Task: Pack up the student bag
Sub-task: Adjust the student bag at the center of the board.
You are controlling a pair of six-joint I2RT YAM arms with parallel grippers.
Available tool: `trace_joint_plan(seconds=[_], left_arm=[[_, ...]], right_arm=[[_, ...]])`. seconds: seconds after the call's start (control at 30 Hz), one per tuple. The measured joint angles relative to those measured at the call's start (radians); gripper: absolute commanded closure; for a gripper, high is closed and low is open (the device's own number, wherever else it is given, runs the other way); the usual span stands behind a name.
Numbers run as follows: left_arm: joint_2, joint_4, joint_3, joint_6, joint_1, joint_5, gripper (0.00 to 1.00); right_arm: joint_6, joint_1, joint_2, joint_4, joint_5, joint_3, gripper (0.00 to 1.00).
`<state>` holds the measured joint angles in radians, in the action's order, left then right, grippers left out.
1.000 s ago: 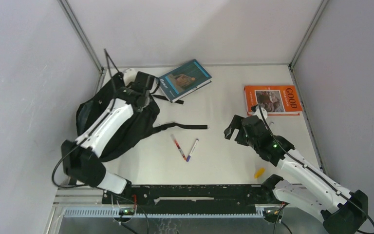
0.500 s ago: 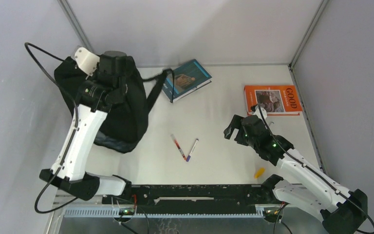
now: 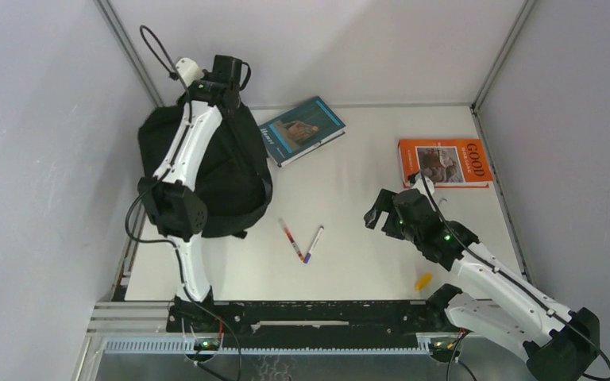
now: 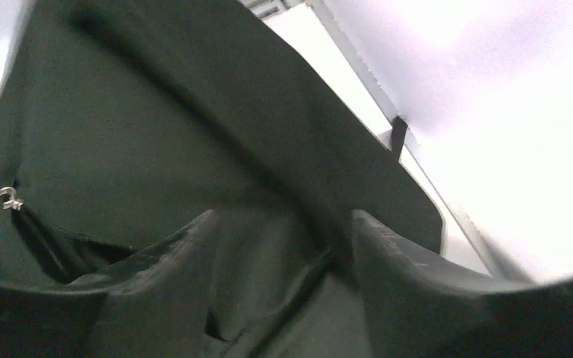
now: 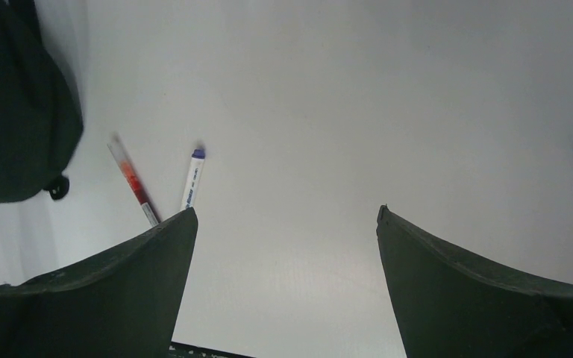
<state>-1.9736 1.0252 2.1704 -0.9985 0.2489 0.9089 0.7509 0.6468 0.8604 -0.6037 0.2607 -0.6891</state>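
Black backpack [image 3: 230, 171] stands bunched under the left fingers [image 4: 157, 283], which are parted with slack fabric between them; unsupported, it may topple. Right fingers [image 5: 119, 291] hang spread wide over the counter [image 5: 343, 112], pens [image 5: 192, 183] just beyond.

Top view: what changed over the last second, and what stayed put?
The left gripper hauled the bag up from partly raised to bunched upright at the back left; its strap, earlier stretched across the table, is drawn in. The fingers now stand apart with fabric between them; a grip cannot be confirmed. Right gripper, blue book, orange book and pens stayed put.
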Motion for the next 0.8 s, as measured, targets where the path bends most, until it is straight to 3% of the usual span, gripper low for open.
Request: trace_joint_plan(seconds=[0.07,0.17,0.33,0.5,0.63,0.8], left_arm=[[-0.048,0.008,0.009,0.026,-0.015,-0.020,0.03],[-0.069,0.015,0.010,0.077,-0.028,-0.054,0.01],[0.005,-0.060,-0.064,0.259,-0.015,-0.112,0.10],[0.277,-0.150,-0.402,0.467,0.090,-0.185,0.12],[0.477,-0.168,-0.680,0.559,0.156,-0.328,0.06],[0.527,-0.139,-0.870,0.645,0.180,-0.436,0.03]], right_arm=[[0.004,0.002,-0.008,-0.001,0.000,0.006,0.02],[0.012,0.004,-0.010,-0.004,0.000,0.014,0.02],[0.014,0.004,-0.001,-0.006,0.000,0.017,0.01],[0.014,0.004,0.035,0.012,-0.002,0.017,0.01],[0.011,0.004,0.072,0.039,-0.014,0.017,0.01],[-0.001,0.004,0.105,0.076,-0.041,0.019,0.01]])
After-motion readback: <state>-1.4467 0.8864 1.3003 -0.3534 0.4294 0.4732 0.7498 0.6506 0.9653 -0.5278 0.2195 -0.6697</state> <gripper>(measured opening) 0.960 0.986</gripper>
